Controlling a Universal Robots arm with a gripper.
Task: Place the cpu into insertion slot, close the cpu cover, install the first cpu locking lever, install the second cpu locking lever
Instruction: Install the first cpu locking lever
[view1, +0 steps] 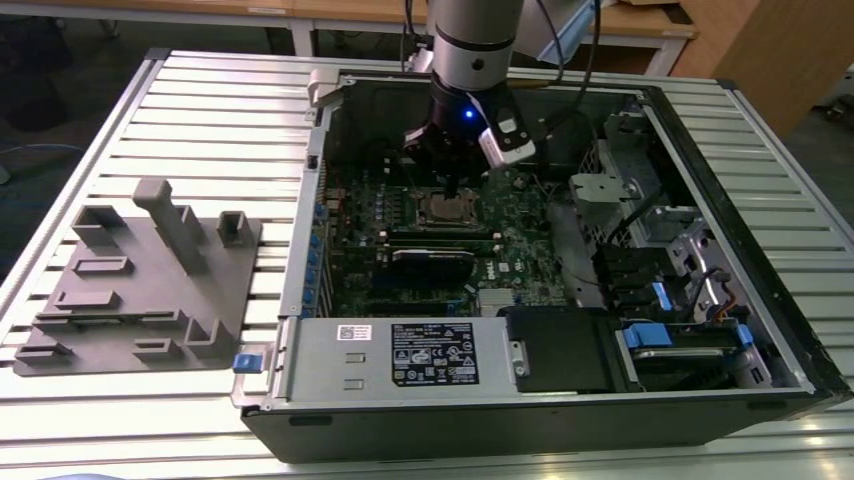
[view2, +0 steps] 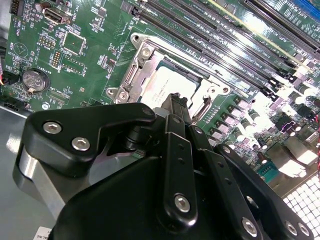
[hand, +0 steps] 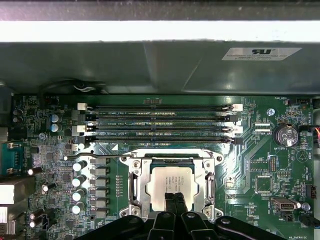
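Seems past seating and into cover-and-lever work: rests the gripper (hand: 175, 206), jaws together, on an edge of the cpu (hand: 170, 186) lying in the insertion slot (hand: 123, 161) under the lowered cpu cover (hand: 137, 185), mid circuit board (hand: 250, 170), needing a steady, slip-free press.

Printed matter. In the exterior view a large black-and-white label (view1: 431, 353) is sitting on the silver power supply box (view1: 320, 375). A small white sticker (view1: 354, 332) is lying just beside it, toward the exterior view's left, and the print on both is proving too fine to read. In the first wrist view a white wall sticker (hand: 261, 53) is showing on the grey case wall (hand: 150, 65). White lettering (hand: 124, 113) is running across the green circuit board (hand: 240, 170), and faint printed lines are crossing the top of the cpu (hand: 172, 182). None of it is resolving into legible words.
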